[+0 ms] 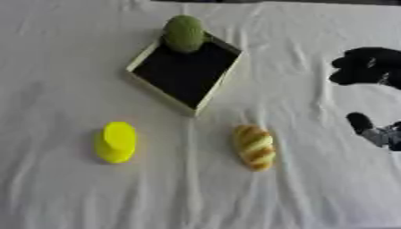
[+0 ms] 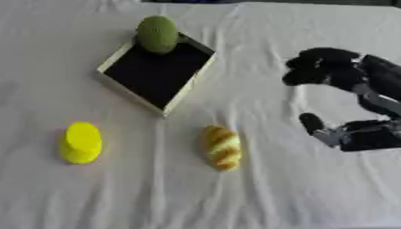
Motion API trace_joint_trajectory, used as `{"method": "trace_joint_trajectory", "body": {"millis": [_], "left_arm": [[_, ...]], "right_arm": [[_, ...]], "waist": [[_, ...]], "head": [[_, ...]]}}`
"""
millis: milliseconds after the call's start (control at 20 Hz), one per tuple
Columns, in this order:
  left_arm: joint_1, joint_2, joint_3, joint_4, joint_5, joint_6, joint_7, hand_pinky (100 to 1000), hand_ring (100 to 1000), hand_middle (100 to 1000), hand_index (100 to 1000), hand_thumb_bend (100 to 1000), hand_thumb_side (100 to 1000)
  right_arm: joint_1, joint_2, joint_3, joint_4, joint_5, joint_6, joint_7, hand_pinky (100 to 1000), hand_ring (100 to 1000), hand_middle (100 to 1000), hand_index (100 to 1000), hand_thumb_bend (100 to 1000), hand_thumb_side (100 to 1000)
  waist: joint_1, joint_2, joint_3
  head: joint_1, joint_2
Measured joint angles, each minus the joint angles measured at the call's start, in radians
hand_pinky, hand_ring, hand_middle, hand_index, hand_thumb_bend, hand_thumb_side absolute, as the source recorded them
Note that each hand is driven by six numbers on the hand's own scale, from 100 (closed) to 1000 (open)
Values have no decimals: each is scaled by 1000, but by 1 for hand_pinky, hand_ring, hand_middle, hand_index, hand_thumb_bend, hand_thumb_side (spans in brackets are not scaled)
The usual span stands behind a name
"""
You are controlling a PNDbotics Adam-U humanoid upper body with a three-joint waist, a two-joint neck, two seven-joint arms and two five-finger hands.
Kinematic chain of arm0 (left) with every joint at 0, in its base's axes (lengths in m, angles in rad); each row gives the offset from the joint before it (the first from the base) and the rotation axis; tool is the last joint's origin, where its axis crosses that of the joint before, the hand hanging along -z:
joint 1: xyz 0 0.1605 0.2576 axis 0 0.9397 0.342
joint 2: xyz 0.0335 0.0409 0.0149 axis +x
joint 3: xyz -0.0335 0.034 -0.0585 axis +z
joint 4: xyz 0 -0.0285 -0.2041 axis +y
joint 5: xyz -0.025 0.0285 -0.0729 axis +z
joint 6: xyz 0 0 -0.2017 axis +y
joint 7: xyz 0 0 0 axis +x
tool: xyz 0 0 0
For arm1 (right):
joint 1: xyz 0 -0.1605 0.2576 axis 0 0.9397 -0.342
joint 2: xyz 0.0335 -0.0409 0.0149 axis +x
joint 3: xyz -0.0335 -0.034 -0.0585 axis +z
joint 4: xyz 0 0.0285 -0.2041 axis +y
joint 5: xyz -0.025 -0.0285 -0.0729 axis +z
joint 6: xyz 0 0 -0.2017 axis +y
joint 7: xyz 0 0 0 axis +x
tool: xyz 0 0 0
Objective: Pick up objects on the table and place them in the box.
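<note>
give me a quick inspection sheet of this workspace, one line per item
surface: table under a wrinkled white cloth.
job's things: shallow box with pale rim and dark inside, set askew at the far middle; green round object at the box's far corner; yellow object on the cloth, near left; striped bread-like object on the cloth, near middle. The last two lie outside the box.
clutter: nothing seen.
hands: right hand at the right side, fingers and thumb spread in an open curve, holding nothing; left hand not in view.
cables: nothing seen.
surroundings: dark strip along the far edge, too little to tell.
</note>
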Motion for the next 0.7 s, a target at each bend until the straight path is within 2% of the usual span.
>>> {"method": "trace_joint_trajectory", "body": {"millis": [350, 700], "left_arm": [[0, 0, -6, 0, 7, 0, -9, 751, 752, 725, 904, 100, 346], [0, 0, -11, 0, 15, 1, -18, 750, 753, 725, 903, 100, 350]], "right_arm": [[-49, -31, 101, 0, 65, 55, 19, 949, 894, 785, 916, 100, 217], [-113, -31, 184, 0, 75, 162, 121, 981, 914, 793, 932, 100, 227]], "waist": [[-4, 0, 6], [-4, -1, 12]], "head": [[-11, 5], [-22, 17]]}}
